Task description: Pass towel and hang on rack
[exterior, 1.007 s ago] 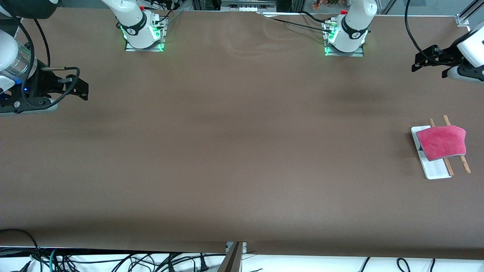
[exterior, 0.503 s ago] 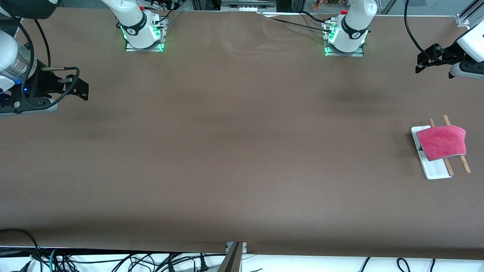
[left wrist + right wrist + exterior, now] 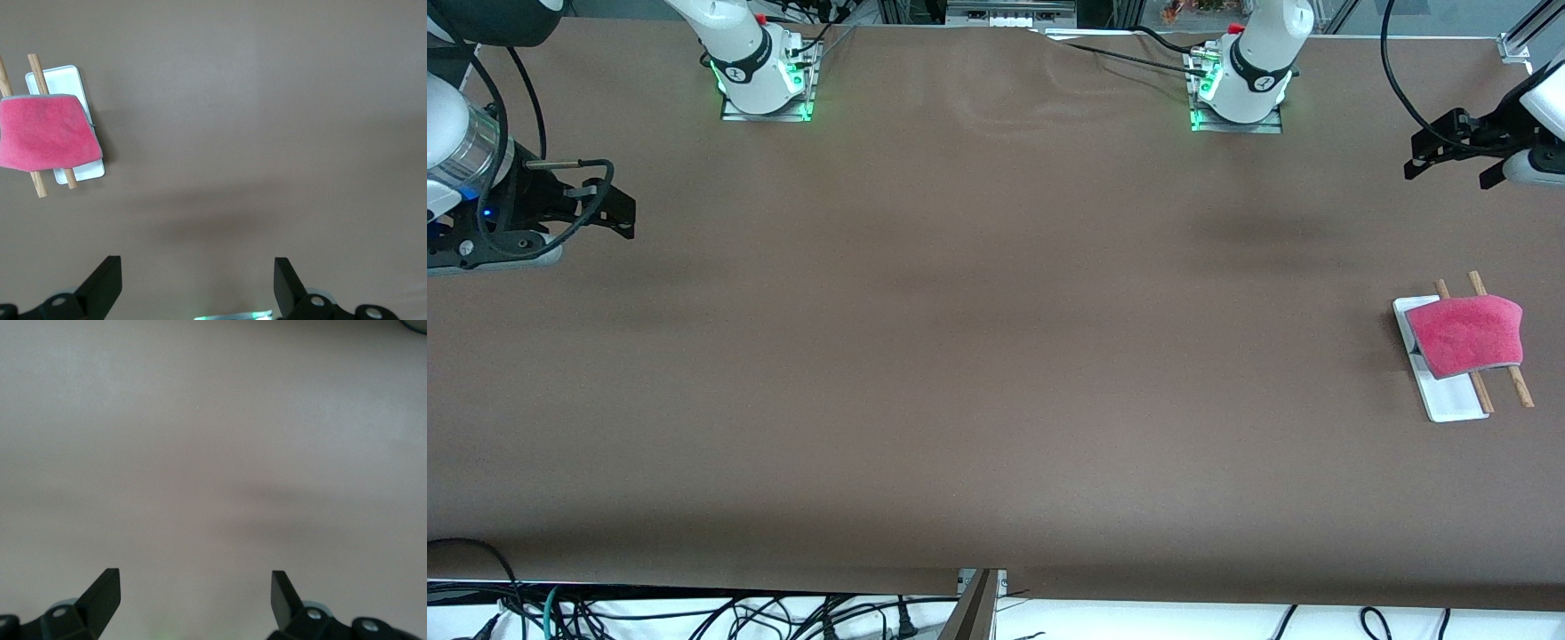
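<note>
Front view: the towel (image 3: 1467,336) lies draped over the 2 wooden rods of the rack (image 3: 1449,400) at the left arm's end of the table (image 3: 978,356). The left gripper (image 3: 1449,156) hangs empty over bare table with its jaws spread wide. The right gripper (image 3: 609,209) waits at the right arm's end, also wide and empty.

Left wrist view: the towel (image 3: 43,133) sags between the rods of the rack (image 3: 63,80), so it looks soft, light and limp. A pinch at a free edge or corner seems best.

Right wrist view: both fingertips (image 3: 103,590) stand far apart over bare table.
</note>
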Action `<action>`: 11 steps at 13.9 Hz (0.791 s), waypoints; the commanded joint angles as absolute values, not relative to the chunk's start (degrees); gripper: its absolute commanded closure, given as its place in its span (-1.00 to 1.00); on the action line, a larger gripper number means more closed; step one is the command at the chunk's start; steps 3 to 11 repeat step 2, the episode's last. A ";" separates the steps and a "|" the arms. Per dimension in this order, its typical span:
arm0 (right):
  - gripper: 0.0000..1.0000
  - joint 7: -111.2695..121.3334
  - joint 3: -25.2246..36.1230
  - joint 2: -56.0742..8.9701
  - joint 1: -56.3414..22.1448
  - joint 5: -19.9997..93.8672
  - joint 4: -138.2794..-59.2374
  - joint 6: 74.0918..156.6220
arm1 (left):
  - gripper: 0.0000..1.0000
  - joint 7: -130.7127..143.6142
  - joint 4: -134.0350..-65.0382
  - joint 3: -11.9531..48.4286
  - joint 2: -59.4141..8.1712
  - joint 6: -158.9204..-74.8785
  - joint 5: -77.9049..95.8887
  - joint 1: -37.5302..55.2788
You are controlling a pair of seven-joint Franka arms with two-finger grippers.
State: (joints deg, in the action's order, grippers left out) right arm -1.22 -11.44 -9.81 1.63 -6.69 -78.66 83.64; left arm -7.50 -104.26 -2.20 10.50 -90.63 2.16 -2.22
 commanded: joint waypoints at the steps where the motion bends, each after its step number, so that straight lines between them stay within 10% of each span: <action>1: -1.00 -0.44 -11.87 -10.46 2.20 -5.80 -77.08 83.41 | -1.00 -5.19 -103.62 -2.02 10.11 -91.23 3.43 -2.81; 11: -1.00 -0.44 -11.78 -10.46 2.20 -5.80 -77.17 83.41 | -1.00 -5.36 -103.62 -2.02 10.11 -91.23 3.43 -2.81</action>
